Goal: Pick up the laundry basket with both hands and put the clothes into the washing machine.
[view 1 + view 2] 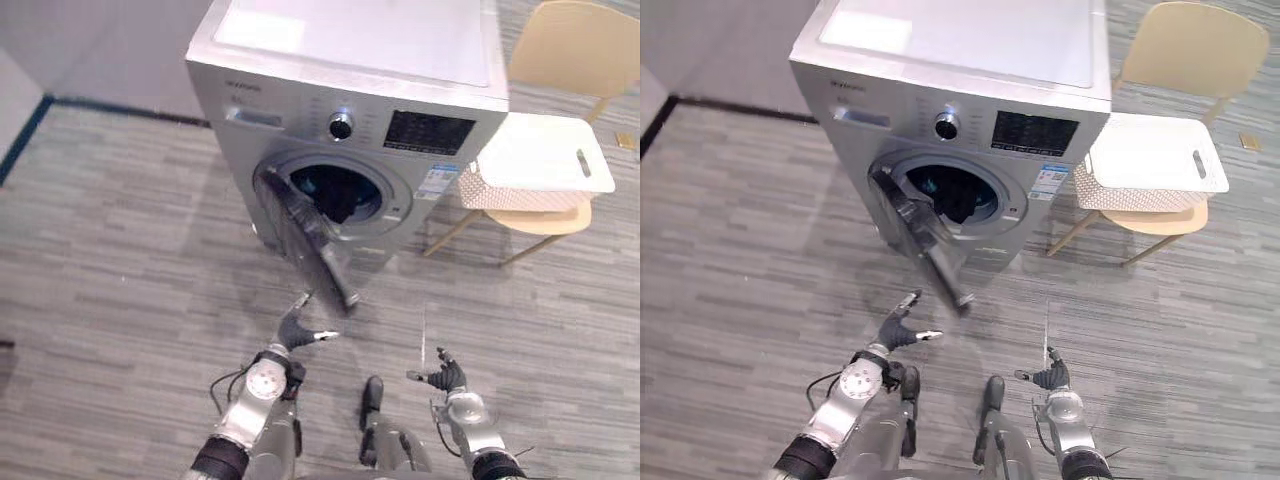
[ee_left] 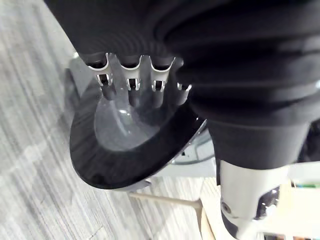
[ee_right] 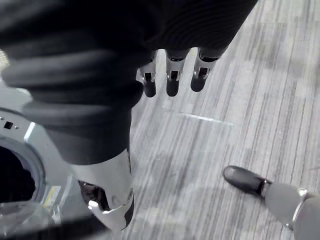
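left hand: (image 1: 296,330) well above the floor (image 1: 120,250), just beside the free edge of the open door; fingers (image 2: 132,92) straight and apart, holding nothing; can't tell if they touch the door.
door: (image 1: 305,240) round, dark-rimmed with a glass bowl, swung open toward the robot and hanging off the left of the drum opening.
washing machine: (image 1: 350,40) silver front-loader standing on the floor, drum opening uncovered.
clothes: (image 1: 340,195) dark bundle already inside the drum, sitting at the mouth of the opening. Judgement: soft, light and limp, likely to slump or snag on the rim, so push it deep with flat fingers before the door goes shut.
right hand: (image 1: 447,378) well above the floor, well apart from the machine and the basket; fingers (image 3: 172,82) relaxed and apart, empty.
laundry basket: (image 1: 540,160) white, perforated sides, resting on the seat of the chair (image 1: 570,50) just right of the machine; flat white face up with a slot handle at its right end. Can't tell if anything is inside.
basket handling: judgement only. Looks like stiff, light plastic with smooth walls that could slip; take it at two opposite short ends, one hand through the slot handle, and keep it level.
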